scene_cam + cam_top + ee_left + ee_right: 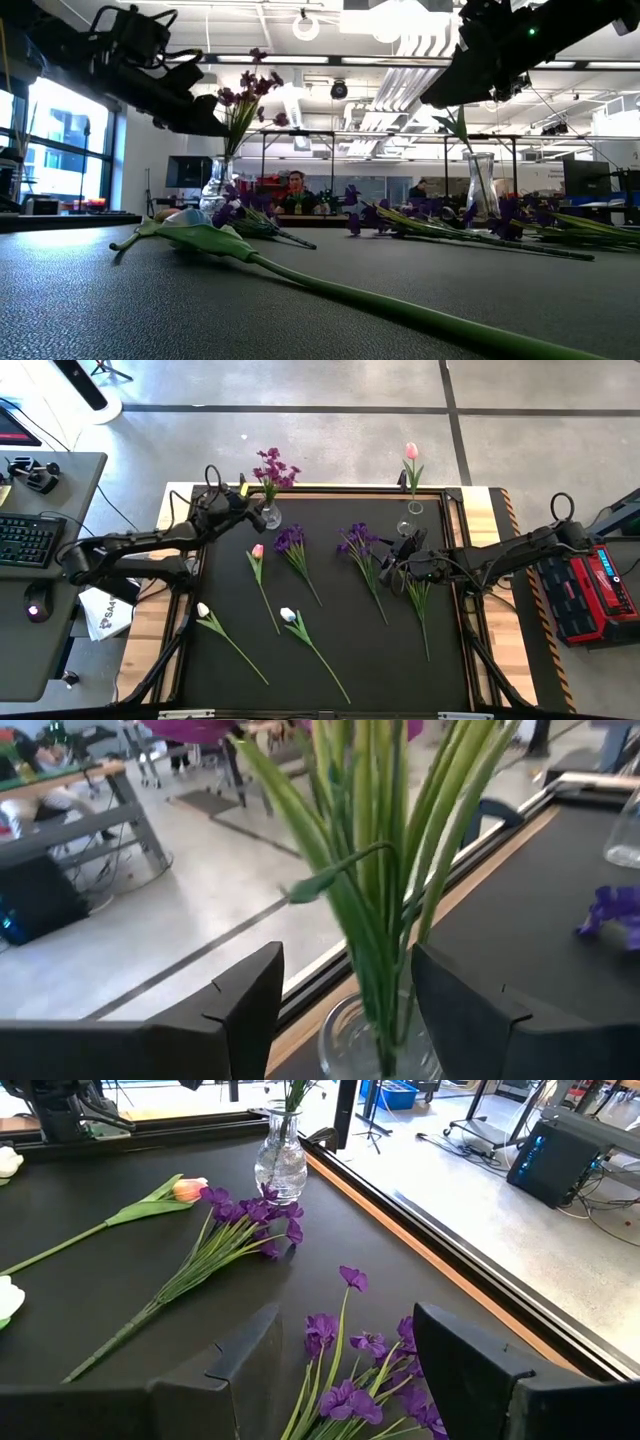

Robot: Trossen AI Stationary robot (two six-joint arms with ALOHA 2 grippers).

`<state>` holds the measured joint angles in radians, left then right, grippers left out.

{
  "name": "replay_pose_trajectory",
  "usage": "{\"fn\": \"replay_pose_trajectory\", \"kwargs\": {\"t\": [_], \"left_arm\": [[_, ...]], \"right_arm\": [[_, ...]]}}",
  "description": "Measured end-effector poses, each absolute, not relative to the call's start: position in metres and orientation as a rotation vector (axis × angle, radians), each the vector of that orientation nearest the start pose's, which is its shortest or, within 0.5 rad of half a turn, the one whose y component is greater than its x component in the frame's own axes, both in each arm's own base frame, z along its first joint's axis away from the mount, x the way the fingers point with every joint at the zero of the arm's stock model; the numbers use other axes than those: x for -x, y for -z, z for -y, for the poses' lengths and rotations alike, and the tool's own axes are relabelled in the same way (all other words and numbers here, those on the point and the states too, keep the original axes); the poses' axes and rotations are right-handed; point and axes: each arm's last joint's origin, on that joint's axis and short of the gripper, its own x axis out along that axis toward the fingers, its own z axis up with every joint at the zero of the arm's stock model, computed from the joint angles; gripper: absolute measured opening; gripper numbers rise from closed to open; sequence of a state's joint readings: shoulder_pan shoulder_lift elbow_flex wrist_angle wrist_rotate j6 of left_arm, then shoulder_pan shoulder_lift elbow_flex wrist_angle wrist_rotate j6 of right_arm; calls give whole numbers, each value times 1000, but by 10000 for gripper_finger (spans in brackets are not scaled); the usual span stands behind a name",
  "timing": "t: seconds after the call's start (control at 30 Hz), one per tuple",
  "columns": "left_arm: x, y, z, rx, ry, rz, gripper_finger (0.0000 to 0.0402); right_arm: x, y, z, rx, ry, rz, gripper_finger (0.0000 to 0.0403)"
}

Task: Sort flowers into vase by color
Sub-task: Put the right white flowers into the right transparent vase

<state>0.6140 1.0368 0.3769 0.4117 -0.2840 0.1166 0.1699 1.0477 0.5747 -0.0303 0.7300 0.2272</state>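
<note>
So our left gripper (250, 506) sits at the glass vase (270, 516) around 11 o'clock on the black mat (330, 660), fingers spread wide either side of the purple bunch (274, 468) standing in it, so we'd say it's just been dropped off. Right gripper (393, 560), also wide and empty, hovers mid-mat over a purple spray (362, 555), probably next. Pink tulip (257, 553) and two white ones (288, 616) lie flat, stems thin and plasticky. At 1 o'clock, the second vase (414, 507) holds a pink tulip.

Two glass vases (270, 516) (415, 507). Purple flowers: four (275, 468) (290, 541) (357, 540) (418, 595). Pink tulips: two (411, 452) (257, 551). White tulips: two (203, 610) (288, 615).
</note>
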Motion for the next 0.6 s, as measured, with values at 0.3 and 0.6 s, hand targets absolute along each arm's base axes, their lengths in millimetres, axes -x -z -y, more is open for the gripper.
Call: {"fn": "replay_pose_trajectory", "kwargs": {"t": [0.3, 0.6], "left_arm": [[-159, -238, -107, -84, -944, -399, 209], [-169, -259, -60, -82, -884, -382, 209]], "right_arm": [[-212, -231, -17, 7, 592, -395, 208], [-213, -230, -20, -25, 493, -410, 208]]}}
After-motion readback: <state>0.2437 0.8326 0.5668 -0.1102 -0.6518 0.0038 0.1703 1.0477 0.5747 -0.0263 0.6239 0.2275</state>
